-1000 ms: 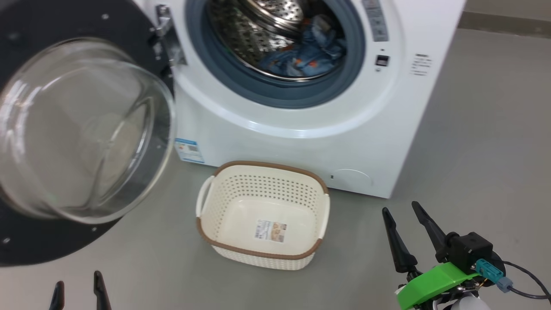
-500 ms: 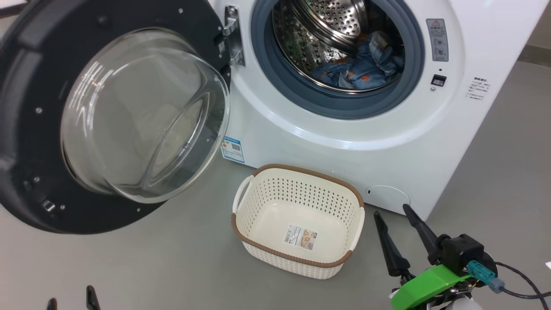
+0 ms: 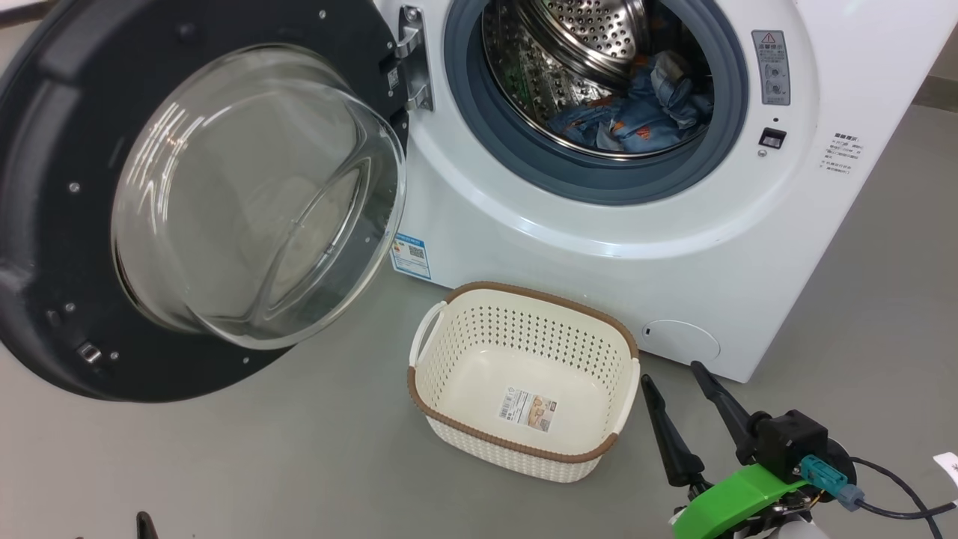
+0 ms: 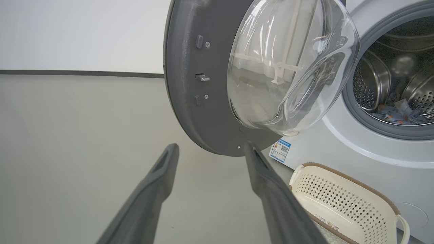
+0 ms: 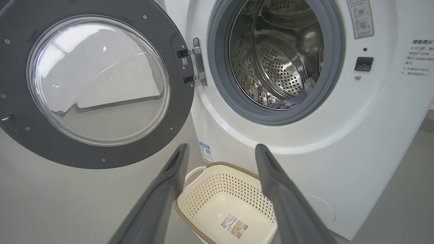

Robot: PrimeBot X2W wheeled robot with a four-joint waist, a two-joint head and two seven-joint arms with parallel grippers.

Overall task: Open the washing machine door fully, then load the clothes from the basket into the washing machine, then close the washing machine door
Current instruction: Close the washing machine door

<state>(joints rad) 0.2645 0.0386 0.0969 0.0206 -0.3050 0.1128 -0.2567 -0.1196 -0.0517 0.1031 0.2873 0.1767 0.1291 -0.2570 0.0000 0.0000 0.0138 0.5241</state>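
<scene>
Left gripper (image 4: pixel 211 149), right gripper (image 3: pixel 670 374) — both wide apart, empty; washing machine door (image 4: pixel 184 101) swung fully open left of drum (image 3: pixel 569 67), likely rigid, weighty, glossy — best pushed at dark rim (image 3: pixel 30 224) opposite hinge (image 3: pixel 414 56), off the glass bowl (image 3: pixel 254 195).

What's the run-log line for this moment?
phase: loaded, closing pending | washing machine door: open | clothes: inside washing machine | basket: empty | left claw: open, empty | right claw: open, empty

floor (image 3: pixel 299 464): plain grey, lower frame | wall (image 4: pixel 67 34): white, upper left, left wrist view | baseboard (image 4: pixel 67 72): dark stripe between them | white slip (image 3: pixel 949 466): right edge, head view
</scene>
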